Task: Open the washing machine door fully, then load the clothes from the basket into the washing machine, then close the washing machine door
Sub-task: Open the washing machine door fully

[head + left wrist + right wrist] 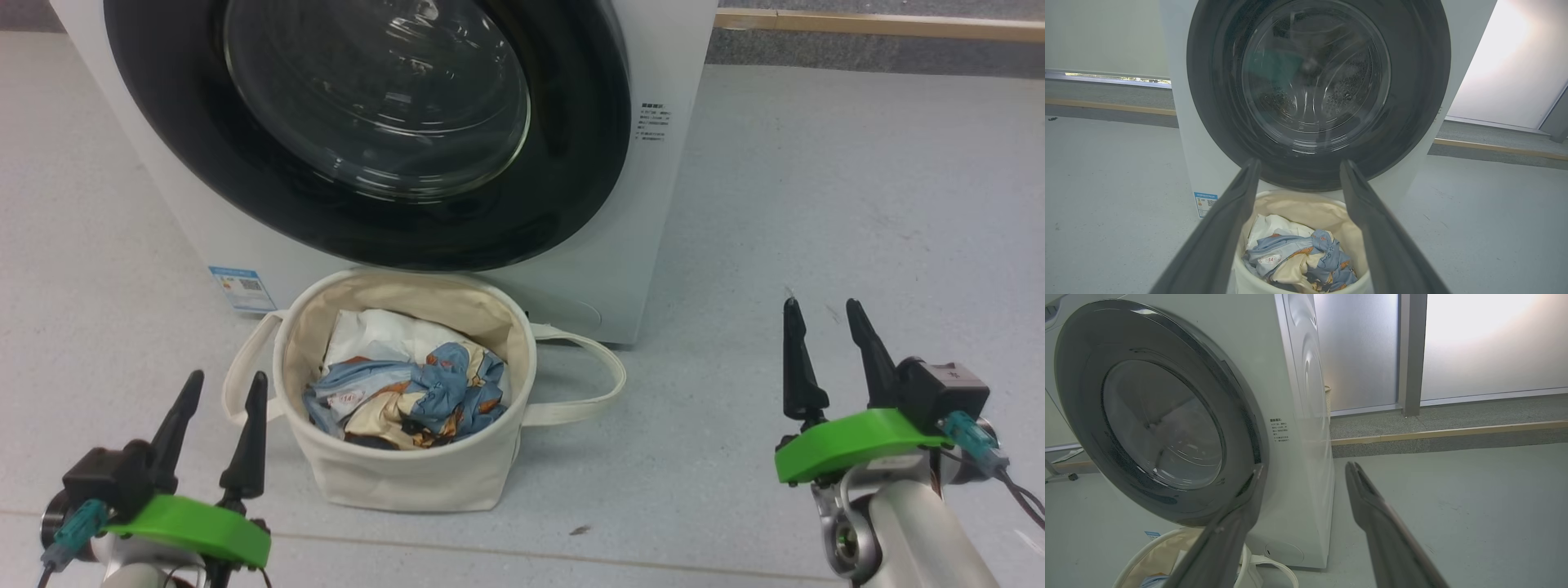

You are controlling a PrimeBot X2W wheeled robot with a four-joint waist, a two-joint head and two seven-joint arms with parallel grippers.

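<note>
Glossy black rim round bulging clear glass: washing machine door (571,163), shut flush on the front of the white washing machine (653,245); judged rigid, hinged, smooth and slippery on the face, glass not to be struck; no handle plainly made out; hold judged best at the rim's outer edge, on the side nearer the right gripper (821,304), a dark gap seen there between rim and cabinet in the right wrist view; hinge side not determinable. No laundry made out through the glass.

Standing on the grey floor (816,204) just before the door, below its lower rim: cream canvas basket (408,478), soft-sided, upright, strap handles (588,384) drooping to either side; judged light, liable to slide or fold if pushed.

Heaped loosely inside: the clothes (424,400), patterned blue, cream and orange, small white label uppermost; behind them, against the far wall, a plain white cloth (367,331). Clothes judged light, limp, not fragile; best pinched at a raised fold near the heap's middle; risk of trailing over the rim.

Left gripper (228,377) just beside the basket's left handle, right gripper well apart to the right; jaws of both spread wide, grasping nothing.
</note>
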